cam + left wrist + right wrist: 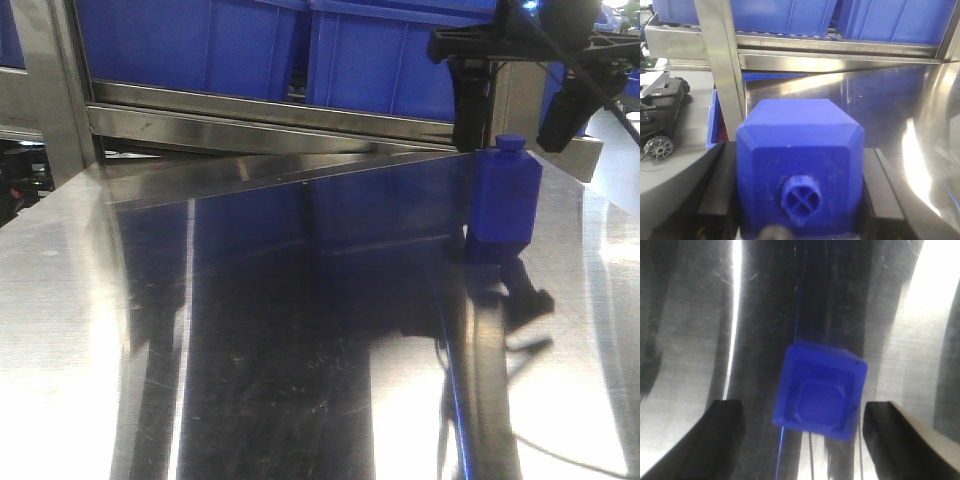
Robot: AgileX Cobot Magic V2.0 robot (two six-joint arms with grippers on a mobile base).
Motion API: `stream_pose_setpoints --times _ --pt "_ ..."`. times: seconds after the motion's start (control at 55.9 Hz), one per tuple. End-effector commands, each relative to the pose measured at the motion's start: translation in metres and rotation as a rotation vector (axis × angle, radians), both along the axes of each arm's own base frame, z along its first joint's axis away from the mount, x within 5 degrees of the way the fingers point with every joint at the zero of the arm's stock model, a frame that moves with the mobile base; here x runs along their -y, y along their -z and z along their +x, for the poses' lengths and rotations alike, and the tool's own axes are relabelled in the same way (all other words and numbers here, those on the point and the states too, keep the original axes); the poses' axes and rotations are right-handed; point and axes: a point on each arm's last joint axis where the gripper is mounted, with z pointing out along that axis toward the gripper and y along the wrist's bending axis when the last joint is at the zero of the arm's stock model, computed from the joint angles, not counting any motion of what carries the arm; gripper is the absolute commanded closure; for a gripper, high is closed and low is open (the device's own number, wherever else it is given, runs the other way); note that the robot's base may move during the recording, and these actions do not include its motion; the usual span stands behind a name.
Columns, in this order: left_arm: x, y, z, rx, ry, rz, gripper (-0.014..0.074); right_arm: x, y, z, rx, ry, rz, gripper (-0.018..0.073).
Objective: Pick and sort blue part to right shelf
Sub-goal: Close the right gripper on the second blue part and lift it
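On the steel table (300, 360), blue part (505, 195) upright (cap up).

Upright blue part (505, 195) on steel table (250, 330) beneath wide-spread right pincer (515, 132)

The blue part (505, 195) at the far right edge of the counter (250, 350) is deep blue. The counter is silver-grey steel with fine scratches, dark streaks and blue reflections. The bins (190, 40) in the right shelf (270, 112) are the same blue, and its rail is silver. The left hand (797, 155) and the right hand (801, 407) are black. The round stub of the second blue part (800, 135) bears a cross pattern.
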Motion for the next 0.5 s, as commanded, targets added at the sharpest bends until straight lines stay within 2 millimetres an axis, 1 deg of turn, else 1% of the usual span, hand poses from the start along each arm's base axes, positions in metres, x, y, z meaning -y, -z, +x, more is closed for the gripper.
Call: stream_pose_setpoints --times 0.0,0.233,0.304,0.412,0.483 --pt "0.002 -0.018 0.0 0.116 0.023 -0.039 0.0265 0.005 -0.023 0.005 0.108 0.0 0.019 -0.0036" --pt "0.002 -0.018 0.0 0.116 0.023 -0.039 0.0265 0.003 0.007 0.017 0.042 0.001 -0.002 -0.0036" --pt "0.002 -0.018 0.0 0.116 0.023 -0.039 0.0265 0.002 0.011 0.018 0.036 -0.008 -0.008 -0.0036" --pt "0.002 -0.018 0.0 0.116 0.023 -0.039 0.0265 0.003 0.01 0.02 0.051 -0.019 -0.014 -0.0033" --pt "0.002 -0.018 0.0 0.116 0.023 -0.039 0.0265 0.003 0.01 0.02 0.058 -0.022 -0.025 0.0017"
